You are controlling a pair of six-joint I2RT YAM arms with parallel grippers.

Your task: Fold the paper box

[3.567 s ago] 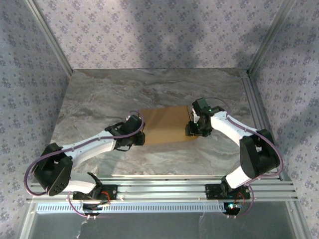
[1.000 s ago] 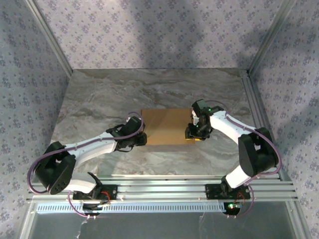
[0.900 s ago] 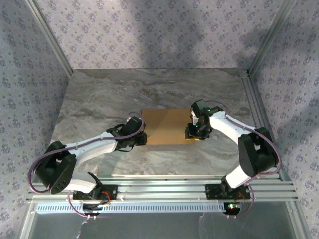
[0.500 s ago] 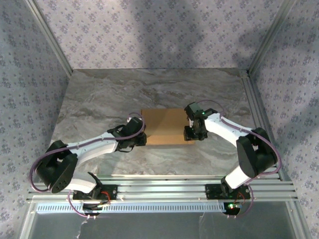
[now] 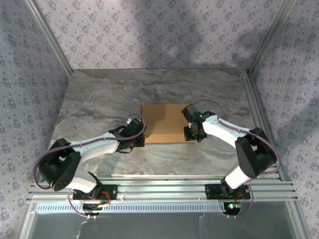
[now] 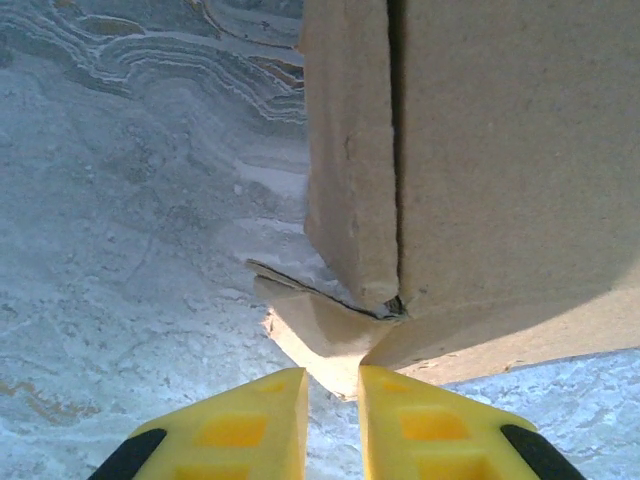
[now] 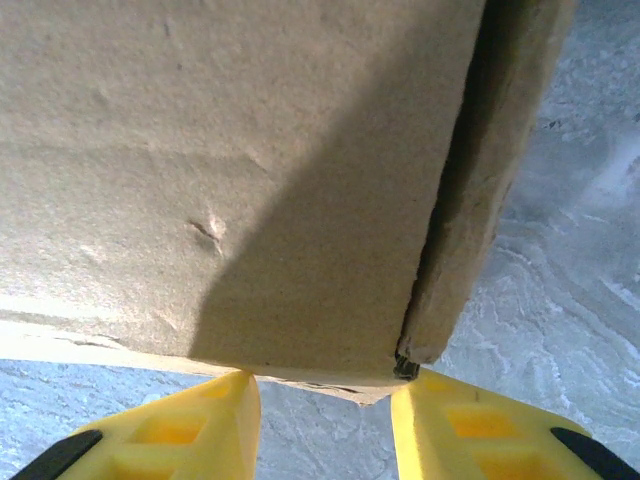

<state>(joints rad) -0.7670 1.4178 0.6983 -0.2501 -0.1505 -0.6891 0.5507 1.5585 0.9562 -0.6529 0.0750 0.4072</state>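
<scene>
Paper box (image 5: 164, 123), mid-surface (image 5: 99, 99): far edge sits further back than 1 s ago. R claw (image 7: 322, 380) apart, astride near-R corner. L claw (image 6: 332, 372) narrowed to slim gap, empty, at near-L flap.

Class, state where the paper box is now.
Top view: the paper box lies on the table, centred, left gripper at its near left corner, right gripper at its near right corner.

One paper box (image 5: 162, 122), one marble table (image 5: 99, 99). Two arms, left arm (image 5: 94, 147) and right arm (image 5: 224, 130), with one gripper apiece: left gripper (image 6: 332, 375), right gripper (image 7: 322, 385). Two yellow fingers (image 6: 230, 430) per gripper
</scene>
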